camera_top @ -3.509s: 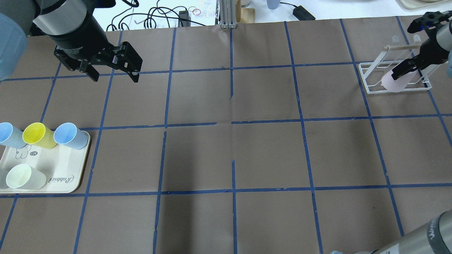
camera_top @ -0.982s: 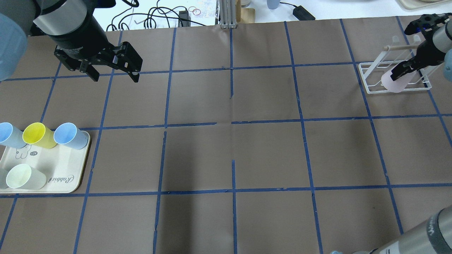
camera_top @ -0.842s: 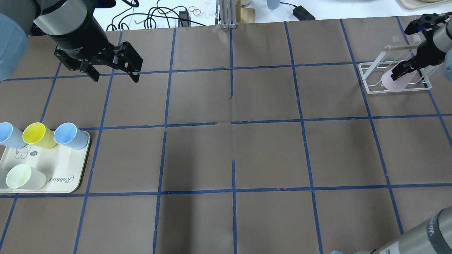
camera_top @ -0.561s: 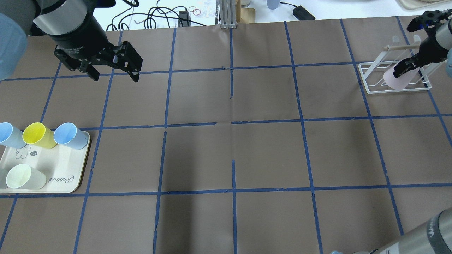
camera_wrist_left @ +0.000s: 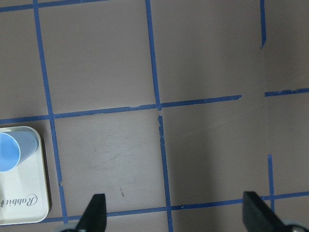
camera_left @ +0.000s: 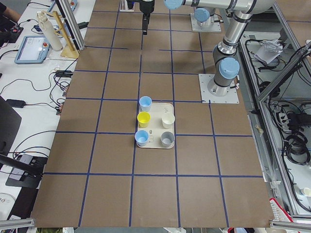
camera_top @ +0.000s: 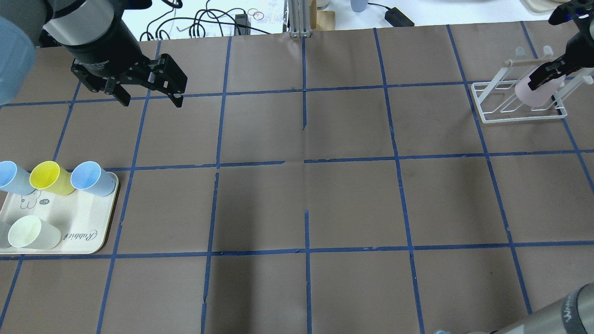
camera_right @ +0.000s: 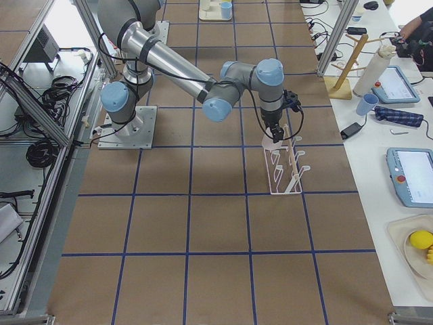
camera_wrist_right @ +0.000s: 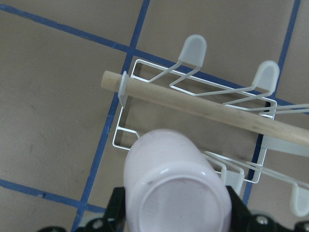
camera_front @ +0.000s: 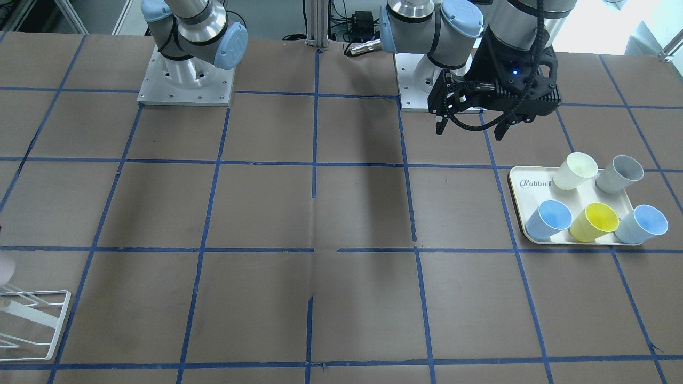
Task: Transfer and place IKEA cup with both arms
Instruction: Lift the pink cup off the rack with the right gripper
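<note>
The pale pink IKEA cup [camera_top: 531, 92] is in my right gripper [camera_top: 542, 80], which is shut on it. The cup hangs tilted above the white wire rack [camera_top: 492, 116] at the table's far right. In the right wrist view the cup's closed base [camera_wrist_right: 176, 188] faces the camera, above the rack [camera_wrist_right: 145, 65] and its wooden rod [camera_wrist_right: 203, 106]. It also shows in the exterior right view [camera_right: 270, 141]. My left gripper [camera_top: 151, 101] is open and empty, held high over the far left of the table [camera_front: 469, 133].
A cream tray [camera_top: 88, 232] at the near left holds two light blue cups, a yellow cup [camera_top: 48, 177], a cream-white cup [camera_top: 28, 232] and a grey cup [camera_front: 619, 173]. Blue tape lines grid the brown table. Cables lie beyond its far edge.
My right gripper has carried the pink cup up and toward the far side of the rack, near the wooden rod. My left arm has not moved.
</note>
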`<action>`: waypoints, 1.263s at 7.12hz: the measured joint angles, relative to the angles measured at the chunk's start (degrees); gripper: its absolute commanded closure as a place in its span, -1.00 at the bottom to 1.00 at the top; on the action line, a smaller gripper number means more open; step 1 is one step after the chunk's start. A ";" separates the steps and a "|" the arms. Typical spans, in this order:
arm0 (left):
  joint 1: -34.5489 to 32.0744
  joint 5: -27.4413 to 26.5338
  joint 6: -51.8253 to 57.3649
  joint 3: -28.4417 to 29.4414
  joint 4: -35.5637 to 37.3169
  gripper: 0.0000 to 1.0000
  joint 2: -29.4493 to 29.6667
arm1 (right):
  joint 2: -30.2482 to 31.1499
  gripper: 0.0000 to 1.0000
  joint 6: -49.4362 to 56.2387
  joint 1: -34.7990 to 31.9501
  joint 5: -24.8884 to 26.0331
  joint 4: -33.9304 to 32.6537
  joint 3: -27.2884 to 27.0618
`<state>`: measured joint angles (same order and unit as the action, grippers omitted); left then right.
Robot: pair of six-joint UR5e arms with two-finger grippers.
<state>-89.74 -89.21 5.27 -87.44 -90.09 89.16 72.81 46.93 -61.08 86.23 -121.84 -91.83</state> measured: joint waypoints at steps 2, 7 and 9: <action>0.00 0.00 0.00 0.00 0.00 -1.00 -0.03 | 3.45 0.93 0.00 0.00 0.24 3.58 0.05; 1.70 6.60 -0.07 -1.25 -1.05 -1.00 -1.95 | 12.71 0.99 -17.02 -9.08 0.34 17.75 -0.13; 7.27 17.47 1.06 -2.48 -3.63 -1.00 -2.85 | 15.65 1.00 -32.84 -18.18 -2.83 24.72 -0.38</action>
<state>-82.47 -71.74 6.33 -89.92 -93.72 86.30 88.46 14.09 -79.27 83.40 -97.12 -92.20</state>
